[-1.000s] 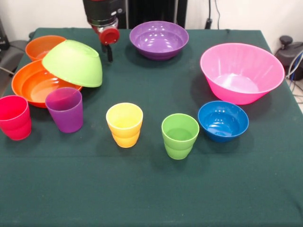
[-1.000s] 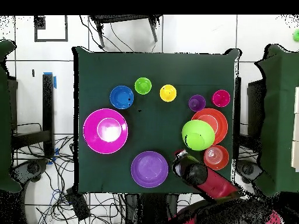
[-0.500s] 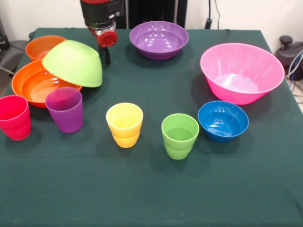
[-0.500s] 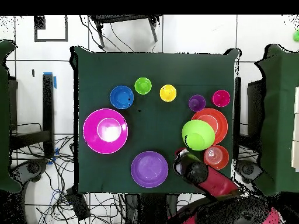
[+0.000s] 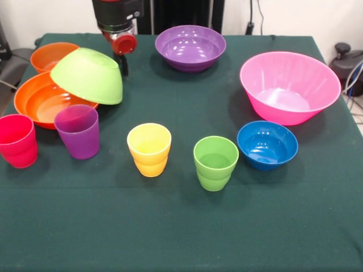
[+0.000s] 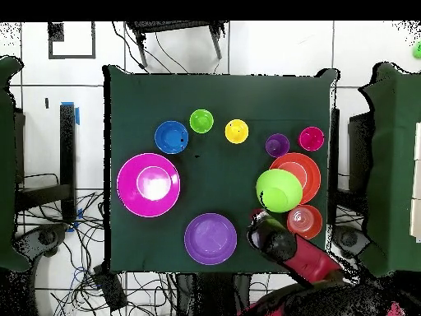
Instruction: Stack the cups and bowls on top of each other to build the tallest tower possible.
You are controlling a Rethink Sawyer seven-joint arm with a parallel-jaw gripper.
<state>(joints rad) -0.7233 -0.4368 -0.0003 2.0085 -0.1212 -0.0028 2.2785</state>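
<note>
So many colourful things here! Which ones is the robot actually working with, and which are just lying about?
For the job:
pink plastic bowl
purple bowl
lime green bowl, tipped on the large orange bowl
small orange bowl
small blue bowl
red cup
purple cup
yellow cup
green cup

Just lying about:
floor cables

We find no text, label, brand, number or sign that can be read in either view; the cups, the bowls and the green cloth over the bench [image 5: 181, 238] show only plain colour.
</note>
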